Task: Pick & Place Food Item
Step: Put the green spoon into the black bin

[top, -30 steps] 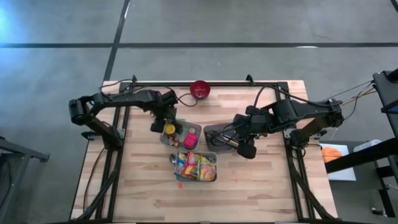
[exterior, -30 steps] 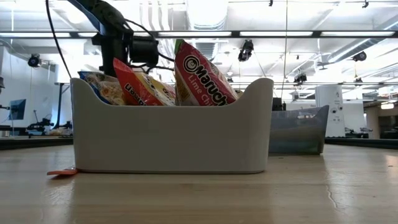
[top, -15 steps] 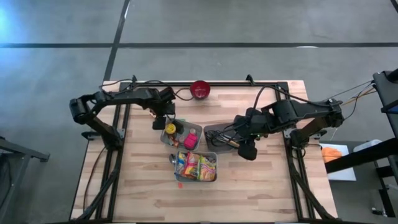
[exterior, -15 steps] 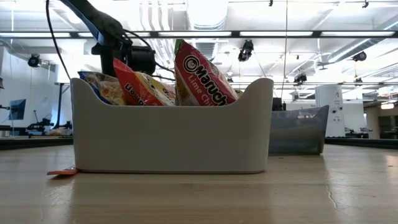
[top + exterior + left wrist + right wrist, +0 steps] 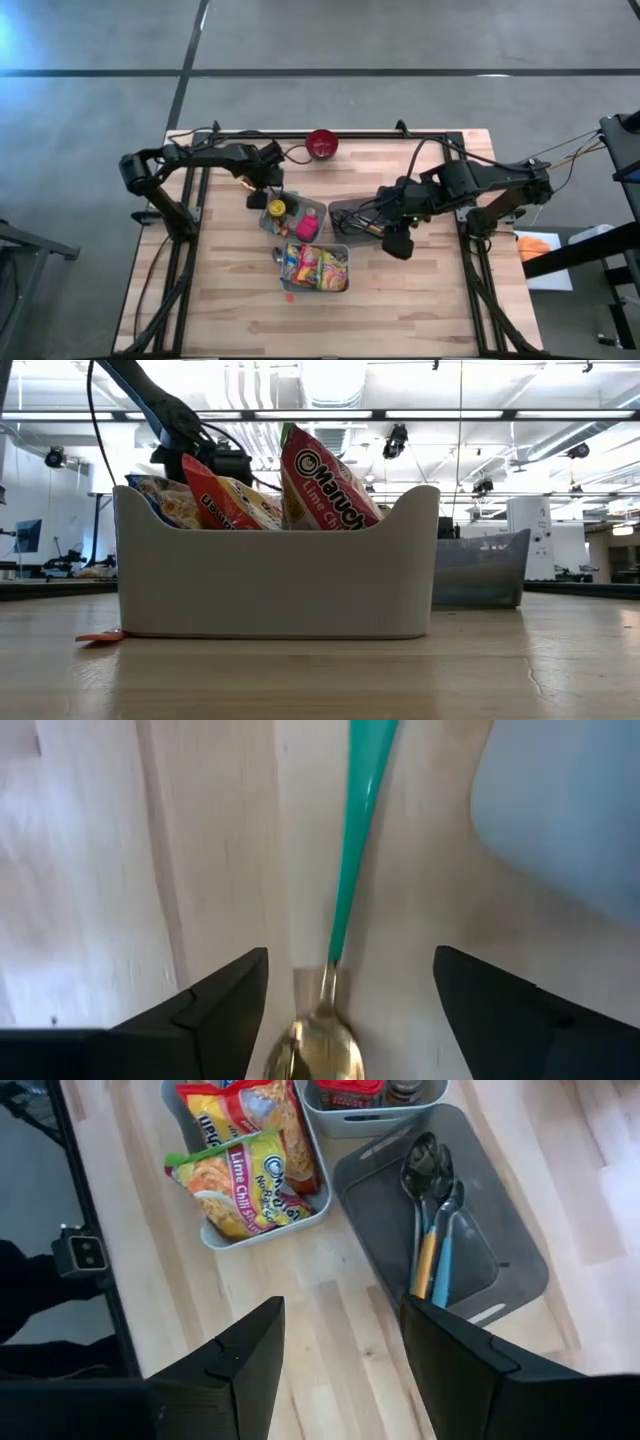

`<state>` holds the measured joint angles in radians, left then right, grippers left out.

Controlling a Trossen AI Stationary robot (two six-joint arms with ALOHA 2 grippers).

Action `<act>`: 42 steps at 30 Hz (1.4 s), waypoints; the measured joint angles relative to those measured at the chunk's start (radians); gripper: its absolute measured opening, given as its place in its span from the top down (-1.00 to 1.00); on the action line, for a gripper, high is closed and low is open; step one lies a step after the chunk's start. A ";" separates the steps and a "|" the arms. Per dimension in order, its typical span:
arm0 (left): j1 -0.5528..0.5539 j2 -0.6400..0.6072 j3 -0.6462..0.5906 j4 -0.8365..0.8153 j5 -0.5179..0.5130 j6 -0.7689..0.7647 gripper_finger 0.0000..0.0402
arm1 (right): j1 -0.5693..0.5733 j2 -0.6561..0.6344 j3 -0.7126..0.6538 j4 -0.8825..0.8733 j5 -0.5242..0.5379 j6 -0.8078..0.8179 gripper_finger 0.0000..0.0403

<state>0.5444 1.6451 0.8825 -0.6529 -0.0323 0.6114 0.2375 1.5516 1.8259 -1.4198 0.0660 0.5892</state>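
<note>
Two open, empty sets of jaws showed only in wrist views: left gripper [image 5: 345,1020] over a half-cropped teal-handled gold spoon [image 5: 340,920], right gripper [image 5: 340,1370] above the wooden worktop [image 5: 350,1320].

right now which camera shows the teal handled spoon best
The left wrist view: the teal-handled spoon lies on the table between the open left tool's fingers. The other views do not show it clearly.
</note>
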 joint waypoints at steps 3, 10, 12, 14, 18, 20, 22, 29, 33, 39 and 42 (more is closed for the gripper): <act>0.003 0.008 -0.002 0.029 0.012 0.011 -0.44 | 0.000 0.000 0.000 0.004 -0.015 0.005 0.04; 0.016 0.011 -0.003 0.043 0.026 0.039 -0.40 | 0.000 0.000 0.000 0.009 -0.018 0.007 0.04; 0.020 0.011 -0.003 0.039 0.031 0.021 -0.38 | 0.000 0.000 0.000 0.009 -0.018 0.007 0.04; 0.021 0.007 0.002 0.023 0.023 -0.016 -0.35 | 0.000 0.000 0.000 0.009 -0.019 0.007 0.04; 0.026 -0.019 0.008 -0.012 -0.007 -0.042 -0.25 | 0.000 0.000 0.000 0.009 -0.023 0.006 0.04; 0.034 -0.042 0.008 -0.027 -0.010 -0.043 -0.21 | 0.000 0.000 0.000 0.009 -0.022 0.003 0.04; 0.046 -0.063 0.008 -0.033 -0.002 -0.039 -0.18 | 0.000 0.000 0.000 0.009 -0.022 0.002 0.04; 0.096 -0.067 0.001 -0.022 0.015 0.008 -0.16 | 0.000 0.000 0.000 0.009 -0.022 -0.006 0.04; 0.095 -0.059 -0.005 -0.003 0.045 0.040 -0.16 | 0.000 0.000 0.000 0.010 -0.022 -0.012 0.04; 0.096 -0.029 -0.006 -0.001 0.059 0.048 -0.16 | 0.002 0.000 0.000 0.011 -0.022 -0.006 0.04; 0.095 -0.008 -0.007 -0.002 0.060 0.063 -0.16 | 0.002 0.000 0.000 0.012 -0.023 0.004 0.04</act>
<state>0.6399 1.6370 0.8758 -0.6546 0.0274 0.6749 0.2398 1.5517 1.8259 -1.4082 0.0429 0.5930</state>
